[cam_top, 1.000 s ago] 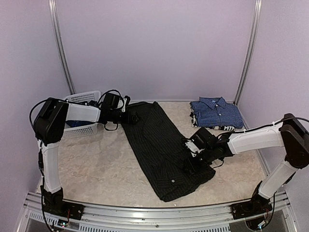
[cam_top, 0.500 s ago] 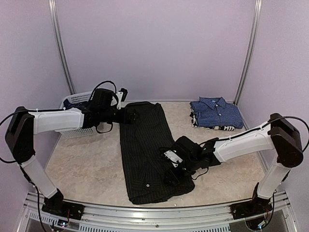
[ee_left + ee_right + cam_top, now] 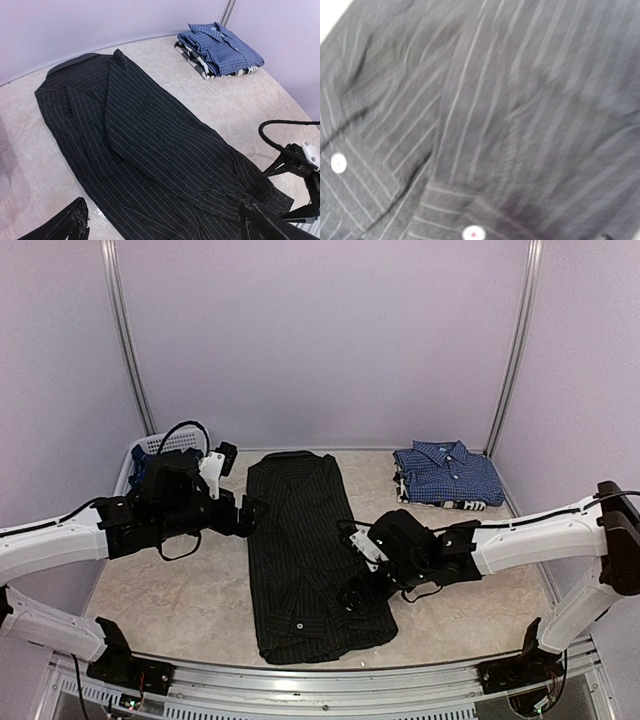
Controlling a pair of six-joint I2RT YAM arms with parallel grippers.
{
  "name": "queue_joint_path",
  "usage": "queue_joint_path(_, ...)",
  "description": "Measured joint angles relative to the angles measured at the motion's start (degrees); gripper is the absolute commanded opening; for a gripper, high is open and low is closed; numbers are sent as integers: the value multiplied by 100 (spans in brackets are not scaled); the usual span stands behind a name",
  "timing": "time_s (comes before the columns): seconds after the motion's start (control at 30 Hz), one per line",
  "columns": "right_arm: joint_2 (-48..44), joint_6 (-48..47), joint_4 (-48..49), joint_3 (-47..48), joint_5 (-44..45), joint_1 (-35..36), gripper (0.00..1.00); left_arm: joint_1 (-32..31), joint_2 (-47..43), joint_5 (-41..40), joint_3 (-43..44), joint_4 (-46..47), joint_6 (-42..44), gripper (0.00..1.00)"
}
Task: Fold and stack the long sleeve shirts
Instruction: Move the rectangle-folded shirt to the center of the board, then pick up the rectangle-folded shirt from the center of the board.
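One black shirt is laid flat in the middle of the table. It is soft cloth with thin pale stripes, and it is made into a long, narrow shape, with the collar at the far end. Small wrinkles are seen near its near end. Two little round white buttons are seen up close in the right wrist view.

One blue checked shirt is folded into a neat square at the far right corner. It is placed on top of one more folded cloth with black and white stripes.

The table top is pale and looks like stone. One white plastic basket with small holes is seen at the far left.

Two arms are counted. The left gripper is held just beside the black shirt's left edge, its two dark fingers spread wide with nothing between them. The right gripper is placed low over the shirt's right side; it is spread wide.
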Motion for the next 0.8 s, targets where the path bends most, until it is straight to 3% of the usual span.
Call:
queue_joint_path(0.3,-1460,251,116,-680,1185,0,100,146,-612,-741,-33,-87,-415,99)
queue_joint_path(0.63,-3001,776,225,-1517,1886,-66,99,992,-461,632,-422,-133,-940,99)
queue_joint_path(0.8,-3200,774,232,-1582,1937,-197,100,719,-455,868,-566,-197,-968,99)
